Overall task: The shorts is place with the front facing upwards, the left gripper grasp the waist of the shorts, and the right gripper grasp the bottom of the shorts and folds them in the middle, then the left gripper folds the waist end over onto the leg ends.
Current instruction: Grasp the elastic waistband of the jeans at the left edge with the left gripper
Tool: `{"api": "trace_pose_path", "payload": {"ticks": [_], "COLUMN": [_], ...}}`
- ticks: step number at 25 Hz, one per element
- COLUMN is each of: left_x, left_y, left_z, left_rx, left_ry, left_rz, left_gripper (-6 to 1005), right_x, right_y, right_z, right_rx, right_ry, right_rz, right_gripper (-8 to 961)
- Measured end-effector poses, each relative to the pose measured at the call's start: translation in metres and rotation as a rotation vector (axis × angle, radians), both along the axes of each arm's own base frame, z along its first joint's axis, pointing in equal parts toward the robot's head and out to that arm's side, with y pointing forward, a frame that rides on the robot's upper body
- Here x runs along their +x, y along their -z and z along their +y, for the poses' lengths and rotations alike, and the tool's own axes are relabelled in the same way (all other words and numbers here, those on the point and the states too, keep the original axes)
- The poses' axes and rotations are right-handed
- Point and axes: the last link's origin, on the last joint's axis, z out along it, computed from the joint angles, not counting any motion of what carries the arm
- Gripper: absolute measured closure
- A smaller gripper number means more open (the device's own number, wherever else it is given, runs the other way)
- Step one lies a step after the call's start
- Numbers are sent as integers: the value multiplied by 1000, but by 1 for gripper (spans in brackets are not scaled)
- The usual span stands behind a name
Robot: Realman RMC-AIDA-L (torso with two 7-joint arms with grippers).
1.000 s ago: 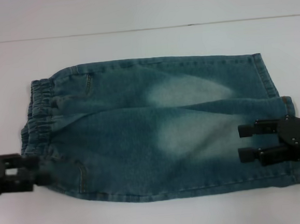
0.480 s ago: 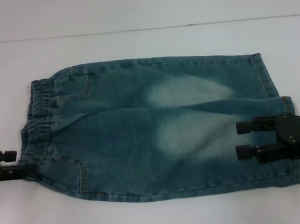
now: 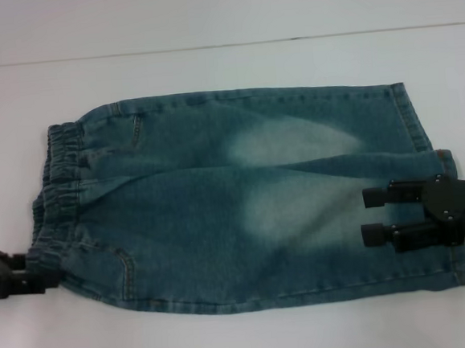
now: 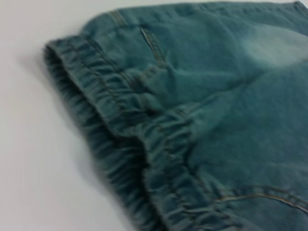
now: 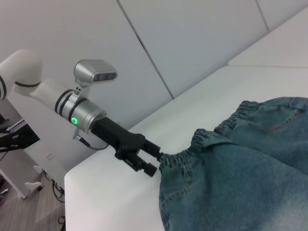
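Note:
Blue denim shorts (image 3: 242, 197) lie flat on the white table, front up, with the elastic waist (image 3: 56, 188) at the left and the leg hems (image 3: 433, 166) at the right. My left gripper (image 3: 39, 274) is at the near corner of the waist. In the right wrist view the left gripper (image 5: 156, 160) has its fingers apart, with the waistband corner (image 5: 173, 156) at their tips. The left wrist view shows the gathered waistband (image 4: 144, 139), pockets and denim body close up. My right gripper (image 3: 370, 215) is over the near leg, just inside its hem, and its two fingers are spread.
The white table (image 3: 245, 334) runs all around the shorts, and its far edge (image 3: 222, 45) meets a pale wall. In the right wrist view the table's corner (image 5: 72, 178) drops off beside the left arm (image 5: 72, 108).
The left gripper has moved across and dropped well down at the near waist corner. The right gripper has crept a little left and farther back over the leg. The shorts have barely moved.

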Motion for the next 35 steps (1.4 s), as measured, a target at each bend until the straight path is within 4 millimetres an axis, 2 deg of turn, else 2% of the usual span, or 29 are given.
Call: {"api": "trace_pose_path", "payload": {"ticks": [7, 18, 21, 24, 28, 33, 35], "left_x": [8, 12, 13, 16, 22, 29, 31], "left_y": [9, 10, 11, 11, 10, 7, 7], "left_z": [3, 5, 6, 6, 6, 10, 13], "left_rx": [-11, -3, -4, -4, -4, -7, -7], "left_ry": [28, 41, 44, 52, 62, 62, 63], "left_rz": [-17, -28, -31, -49, -82, -102, -104], "left_gripper": [284, 723, 954, 958, 963, 968, 968], "right_x": [1, 4, 4, 0, -10, -13, -12], "right_y": [0, 2, 0, -5, -26, -53, -56], "right_z": [1, -3, -2, 0, 10, 18, 18], "right_rx": [4, 4, -3, -23, -91, -209, -246], "right_ry": [2, 11, 13, 17, 58, 131, 138], "right_rz": [-7, -4, -1, 9, -15, -233, -322], "right_gripper": [41, 41, 41, 41, 42, 42, 42]}}
